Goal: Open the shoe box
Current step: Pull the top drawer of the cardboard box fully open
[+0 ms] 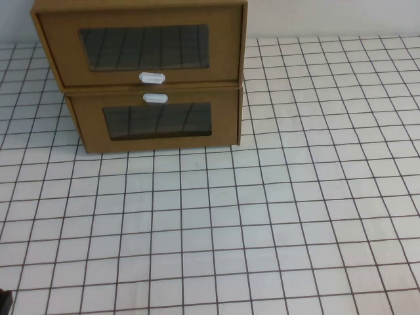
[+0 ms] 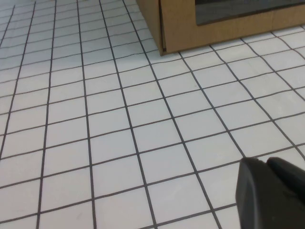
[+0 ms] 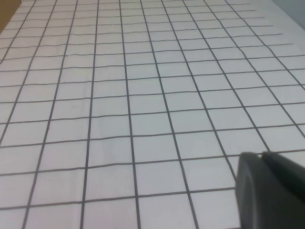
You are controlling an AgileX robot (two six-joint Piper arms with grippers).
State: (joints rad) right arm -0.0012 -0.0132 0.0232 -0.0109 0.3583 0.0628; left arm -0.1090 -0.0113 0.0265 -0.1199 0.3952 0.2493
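Two brown cardboard shoe boxes are stacked at the back left of the table: the upper box (image 1: 141,39) and the lower box (image 1: 157,121). Each has a dark clear window and a white handle, the upper handle (image 1: 151,78) and the lower handle (image 1: 155,98). Both front flaps are closed. The lower box's corner (image 2: 190,28) shows in the left wrist view. My left gripper (image 2: 264,162) is shut, low over the tiles, well in front of the boxes. My right gripper (image 3: 261,156) is shut over bare tiles, with no box near it. Neither holds anything.
A white cloth with a black grid (image 1: 262,216) covers the table. A dark bit of the left arm (image 1: 4,300) shows at the near left corner of the high view. The wall stands behind the boxes.
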